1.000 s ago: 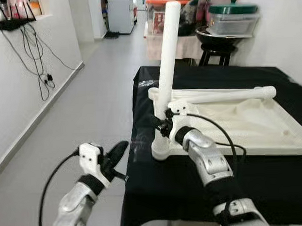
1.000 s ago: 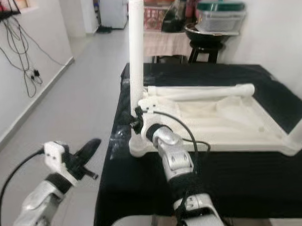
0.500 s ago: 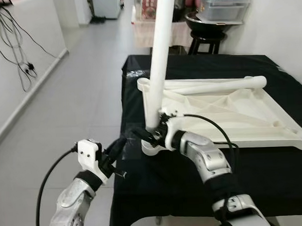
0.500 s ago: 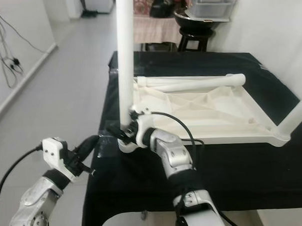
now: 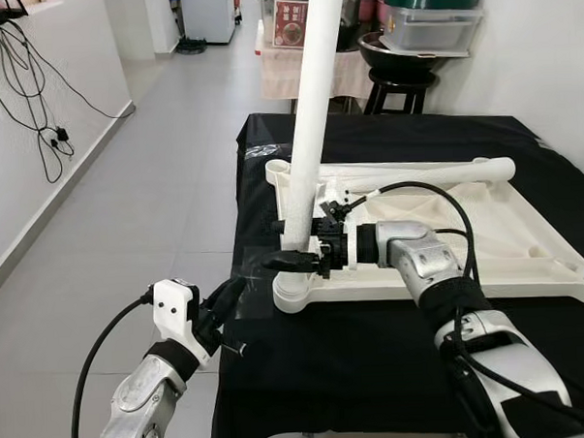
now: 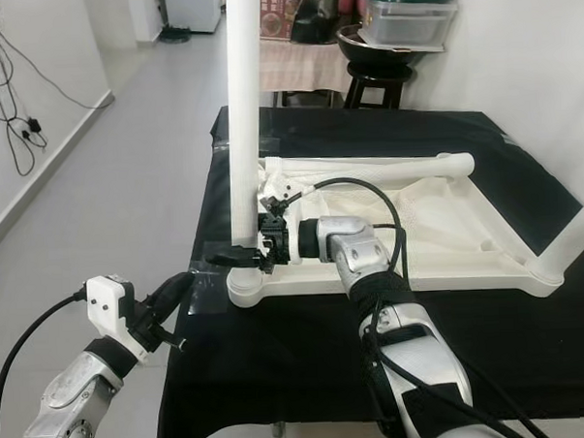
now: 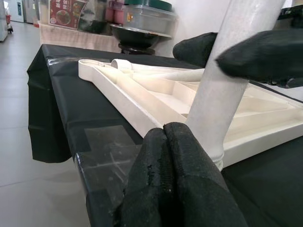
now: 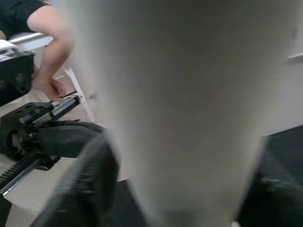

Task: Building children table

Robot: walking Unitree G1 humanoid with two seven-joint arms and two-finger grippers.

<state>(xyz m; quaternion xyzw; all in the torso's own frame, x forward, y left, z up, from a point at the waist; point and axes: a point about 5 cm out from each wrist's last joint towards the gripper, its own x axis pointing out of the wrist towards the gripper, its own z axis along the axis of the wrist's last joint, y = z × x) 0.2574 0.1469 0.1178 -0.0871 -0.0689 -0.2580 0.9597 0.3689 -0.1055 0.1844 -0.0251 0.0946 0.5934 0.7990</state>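
Observation:
A white children's table (image 5: 506, 239) lies upside down on a black-clothed table (image 5: 375, 341). One white leg (image 5: 308, 131) stands upright in its near left corner socket (image 5: 295, 294). My right gripper (image 5: 285, 246) is shut on this leg low down, one black finger (image 7: 260, 56) on each side; my forearm reaches in across the frame. A second leg (image 5: 435, 174) lies across the far side, and another leg (image 6: 574, 236) rises at the right corner. My left gripper (image 5: 232, 291) is shut and empty, just off the cloth's left edge, pointing at the socket.
A dark stool (image 5: 402, 83) with a black bowl and a green-lidded bin (image 5: 429, 19) stand beyond the table. Cables (image 5: 35, 94) hang on the left wall. Grey floor (image 5: 127, 216) lies to the left. A person's leg (image 8: 52, 52) appears in the right wrist view.
My right forearm has swung up and now lies level over the table frame, with the gripper still on the upright leg. The camera has shifted. My left gripper has barely moved.

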